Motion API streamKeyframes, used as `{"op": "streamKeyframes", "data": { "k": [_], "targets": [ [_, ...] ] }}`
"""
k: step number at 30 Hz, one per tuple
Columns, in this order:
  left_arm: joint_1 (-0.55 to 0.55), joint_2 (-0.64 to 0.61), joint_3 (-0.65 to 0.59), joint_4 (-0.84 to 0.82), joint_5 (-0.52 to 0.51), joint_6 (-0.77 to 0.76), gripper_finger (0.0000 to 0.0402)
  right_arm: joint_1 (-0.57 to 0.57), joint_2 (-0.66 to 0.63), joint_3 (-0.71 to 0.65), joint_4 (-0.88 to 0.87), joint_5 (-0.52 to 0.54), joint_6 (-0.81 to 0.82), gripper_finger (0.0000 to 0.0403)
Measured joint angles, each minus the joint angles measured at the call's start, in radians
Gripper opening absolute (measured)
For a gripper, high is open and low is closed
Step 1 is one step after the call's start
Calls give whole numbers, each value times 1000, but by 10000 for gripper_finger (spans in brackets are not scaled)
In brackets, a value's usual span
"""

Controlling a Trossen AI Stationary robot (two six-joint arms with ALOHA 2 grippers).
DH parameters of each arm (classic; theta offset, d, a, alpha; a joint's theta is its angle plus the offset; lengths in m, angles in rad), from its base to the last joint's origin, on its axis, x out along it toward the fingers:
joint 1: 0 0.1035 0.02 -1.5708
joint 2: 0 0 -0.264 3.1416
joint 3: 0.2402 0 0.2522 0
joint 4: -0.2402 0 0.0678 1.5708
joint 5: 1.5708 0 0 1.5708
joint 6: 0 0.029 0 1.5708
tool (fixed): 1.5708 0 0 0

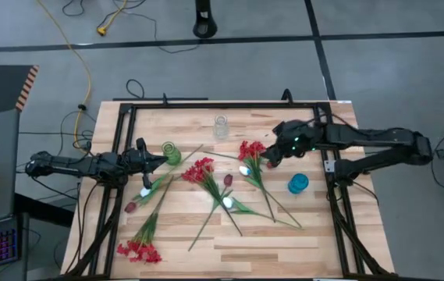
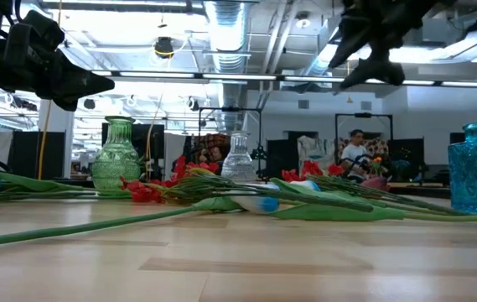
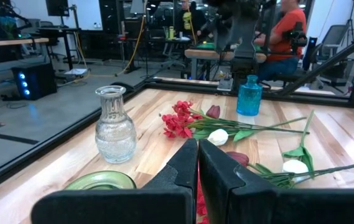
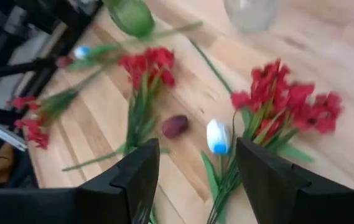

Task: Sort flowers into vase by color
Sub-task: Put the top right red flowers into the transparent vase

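Green-stemmed flowers lie loose on the wooden table: red sprays (image 1: 251, 150) (image 1: 198, 170) (image 1: 138, 250), white buds (image 1: 244, 170) (image 1: 227, 202) and maroon buds (image 1: 228, 179) (image 1: 130, 208). A green vase (image 1: 171, 152), a clear glass vase (image 1: 221, 126) and a blue vase (image 1: 298, 183) stand upright. My left gripper (image 1: 159, 161) (image 3: 198, 165) is shut and hovers beside the green vase's rim (image 3: 99, 181). My right gripper (image 1: 271, 154) (image 4: 195, 180) is open in the air over a red spray (image 4: 288, 102) and a white bud (image 4: 218, 137), touching neither.
A black frame (image 1: 120, 109) borders the table top. Bare wood lies along the near edge (image 1: 284, 254). Beyond the table is a room with desks and a seated person (image 3: 285, 28). Yellow and black cables run over the floor (image 1: 89, 78).
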Motion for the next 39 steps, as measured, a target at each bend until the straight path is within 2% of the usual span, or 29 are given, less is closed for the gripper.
{"op": "streamKeyframes", "data": {
  "k": [10, 17, 22, 39],
  "targets": [
    [0, 0, 0, 0, 0, 0, 0, 80, 205, 34, -9, 34, 109, 240],
    [0, 0, 0, 0, 0, 0, 0, 80, 354, 114, -190, 34, 112, 240],
    [0, 0, 0, 0, 0, 0, 0, 86, 447, 152, -208, 32, 109, 240],
    [0, 0, 0, 0, 0, 0, 0, 84, 648, 170, -222, 3, 60, 240]
  ]
}}
